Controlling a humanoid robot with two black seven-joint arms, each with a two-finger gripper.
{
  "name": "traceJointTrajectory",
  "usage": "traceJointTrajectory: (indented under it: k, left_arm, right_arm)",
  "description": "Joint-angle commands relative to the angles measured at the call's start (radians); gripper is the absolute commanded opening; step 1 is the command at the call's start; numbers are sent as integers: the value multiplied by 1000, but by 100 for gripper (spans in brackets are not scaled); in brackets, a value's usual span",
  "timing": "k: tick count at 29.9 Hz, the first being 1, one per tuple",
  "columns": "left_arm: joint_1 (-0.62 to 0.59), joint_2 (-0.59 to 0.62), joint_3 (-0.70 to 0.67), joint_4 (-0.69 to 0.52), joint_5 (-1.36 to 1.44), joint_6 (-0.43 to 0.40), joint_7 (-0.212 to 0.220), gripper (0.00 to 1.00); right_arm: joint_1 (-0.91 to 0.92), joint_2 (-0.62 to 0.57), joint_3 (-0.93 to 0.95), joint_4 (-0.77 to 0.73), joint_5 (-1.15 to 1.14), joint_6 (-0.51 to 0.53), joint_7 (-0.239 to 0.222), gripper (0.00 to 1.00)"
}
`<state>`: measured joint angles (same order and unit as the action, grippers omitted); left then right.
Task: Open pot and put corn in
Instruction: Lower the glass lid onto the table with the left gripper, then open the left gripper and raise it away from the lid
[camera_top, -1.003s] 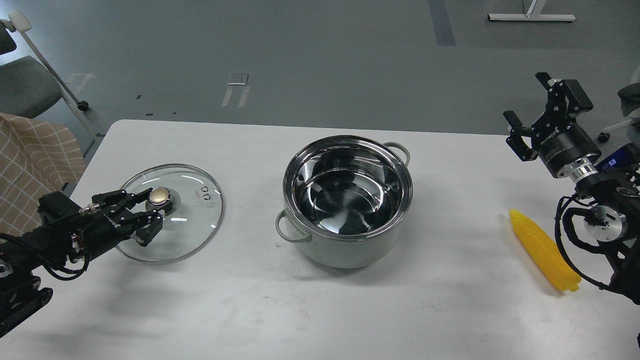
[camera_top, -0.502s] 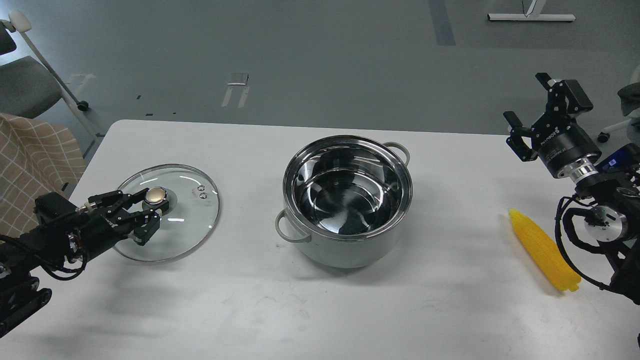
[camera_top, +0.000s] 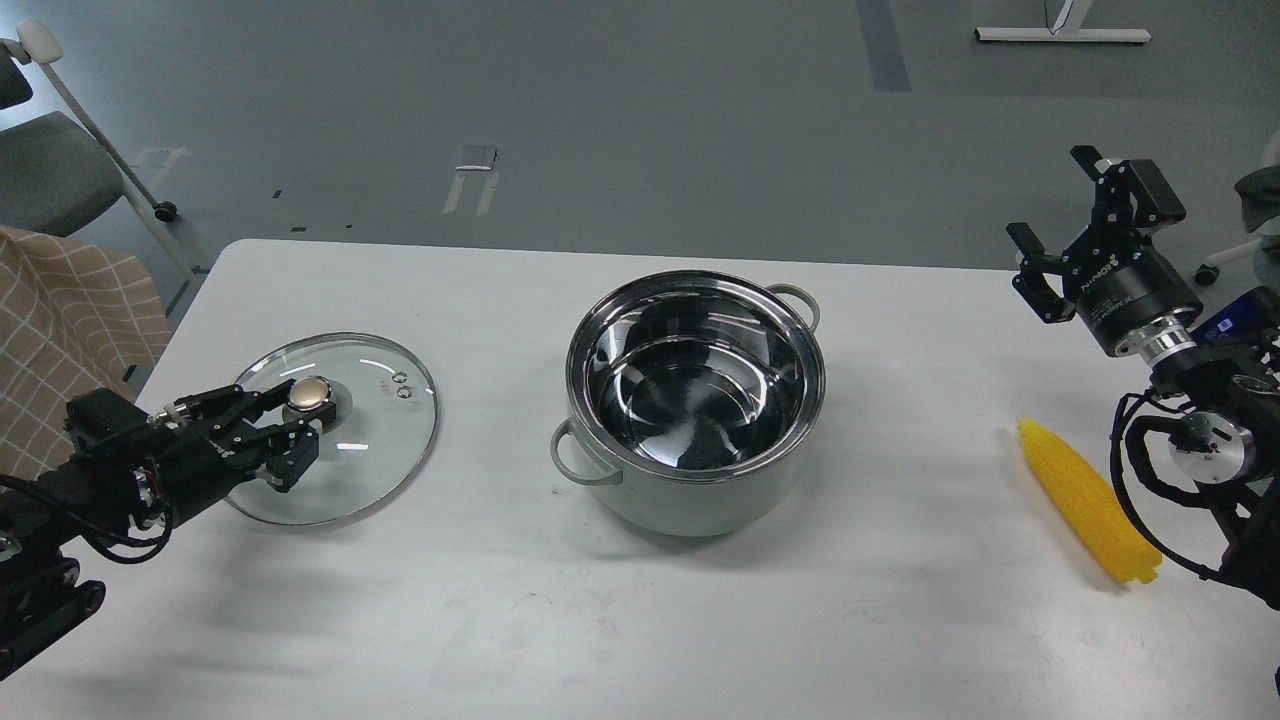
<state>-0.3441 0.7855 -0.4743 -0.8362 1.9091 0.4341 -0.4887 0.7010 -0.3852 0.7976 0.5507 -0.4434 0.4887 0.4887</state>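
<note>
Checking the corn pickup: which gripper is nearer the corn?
Right. The right gripper hovers above and behind the corn; the left gripper is across the table at the lid's knob.

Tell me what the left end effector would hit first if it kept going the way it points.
The left end effector points rightward at the brass knob of the glass lid, which seems to sit between its fingers. Probably the knob first; depth is uncertain.

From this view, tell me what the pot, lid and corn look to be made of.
Pot: probably enamelled metal outside, matte grey-green; mirror-bright steel inside, full of reflections.
Lid: clear glass with a metal rim, table visible through it; its knob looks like brass.
Corn: likely plastic, uniformly bright yellow.
</note>
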Motion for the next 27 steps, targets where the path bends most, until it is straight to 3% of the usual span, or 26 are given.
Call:
traceJointTrajectory:
  k: [1,5,7,9,11,12,14,15,20,27]
  left_arm:
    - [2,3,0,2,4,-2,0,48]
    - [5,5,2,2,7,-2,0,45]
    - [10,6,0,2,8,-2,0,35]
    - [10,6,0,2,8,-2,0,35]
    - [8,5,-1,2,8,-2,0,41]
    - [8,3,-1,2,5,-2,0,61]
    - [8,3,-1,0,4,-2,0,85]
    - [8,3,-3,0,4,-2,0,89]
    - [8,1,-3,0,4,-2,0,96]
    - [-3,14,-6,-12,-2,0,0,97]
  right_arm:
    - [0,0,0,0,0,0,0,100]
    - [0,0,0,0,0,0,0,100]
    - [0,0,0,0,0,0,0,100]
    - [0,0,0,0,0,0,0,100]
    - [0,0,0,0,0,0,0,100]
    - [0,0,0,0,0,0,0,100]
    - [0,0,0,0,0,0,0,100]
    - [0,0,0,0,0,0,0,100]
    - [0,0,0,0,0,0,0,100]
    - [0,0,0,0,-1,0,0,100]
